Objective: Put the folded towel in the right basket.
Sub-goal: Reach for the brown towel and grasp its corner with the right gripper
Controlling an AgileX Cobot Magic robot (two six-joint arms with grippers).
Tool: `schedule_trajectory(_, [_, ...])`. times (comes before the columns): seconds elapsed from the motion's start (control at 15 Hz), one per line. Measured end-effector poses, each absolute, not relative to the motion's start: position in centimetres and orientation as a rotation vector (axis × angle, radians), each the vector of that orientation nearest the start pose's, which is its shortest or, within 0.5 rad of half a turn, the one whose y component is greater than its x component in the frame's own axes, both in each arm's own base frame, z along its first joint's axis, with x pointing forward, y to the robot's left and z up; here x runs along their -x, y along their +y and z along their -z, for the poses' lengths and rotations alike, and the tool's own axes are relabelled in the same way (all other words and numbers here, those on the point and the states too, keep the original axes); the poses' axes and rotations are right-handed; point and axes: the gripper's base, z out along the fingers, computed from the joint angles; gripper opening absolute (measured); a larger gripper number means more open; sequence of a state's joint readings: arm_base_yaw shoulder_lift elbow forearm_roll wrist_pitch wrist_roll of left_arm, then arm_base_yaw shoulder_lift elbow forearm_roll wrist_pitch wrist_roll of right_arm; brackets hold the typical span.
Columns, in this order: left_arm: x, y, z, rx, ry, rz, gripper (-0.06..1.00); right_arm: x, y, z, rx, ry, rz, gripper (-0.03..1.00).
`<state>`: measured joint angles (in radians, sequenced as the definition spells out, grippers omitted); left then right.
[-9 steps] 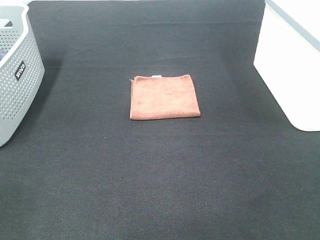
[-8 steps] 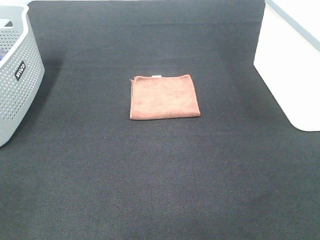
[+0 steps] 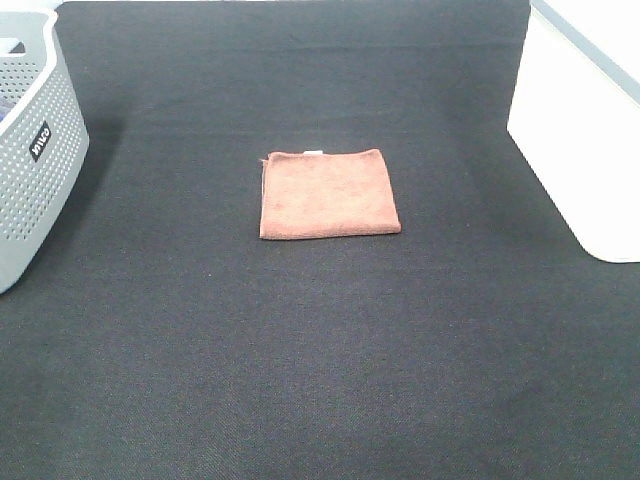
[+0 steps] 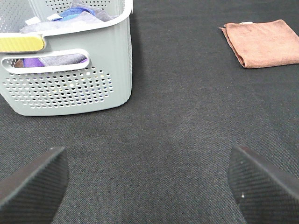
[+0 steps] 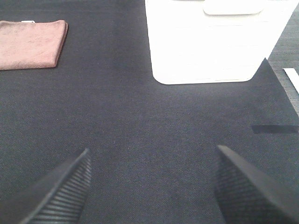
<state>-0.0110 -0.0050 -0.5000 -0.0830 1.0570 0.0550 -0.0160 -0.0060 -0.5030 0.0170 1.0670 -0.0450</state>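
A folded rust-brown towel (image 3: 328,194) lies flat in the middle of the black mat. It also shows in the left wrist view (image 4: 262,43) and in the right wrist view (image 5: 32,44). The white right basket (image 3: 588,130) stands at the mat's right edge and also shows in the right wrist view (image 5: 215,39). My left gripper (image 4: 149,186) is open and empty over bare mat, well away from the towel. My right gripper (image 5: 152,186) is open and empty over bare mat in front of the white basket. Neither gripper shows in the exterior high view.
A grey perforated basket (image 3: 30,150) with cloths inside stands at the left edge; it also shows in the left wrist view (image 4: 65,79). The black mat (image 3: 320,350) covers the table.
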Motion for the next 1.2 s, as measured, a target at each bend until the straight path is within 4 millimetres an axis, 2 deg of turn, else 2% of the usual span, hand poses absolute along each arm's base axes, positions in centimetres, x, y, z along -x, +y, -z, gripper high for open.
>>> schedule_trajectory(1.2, [0.57,-0.65,-27.78,-0.071,2.032,0.072,0.87,0.64,0.15,-27.76,0.031,2.041,0.018,0.69])
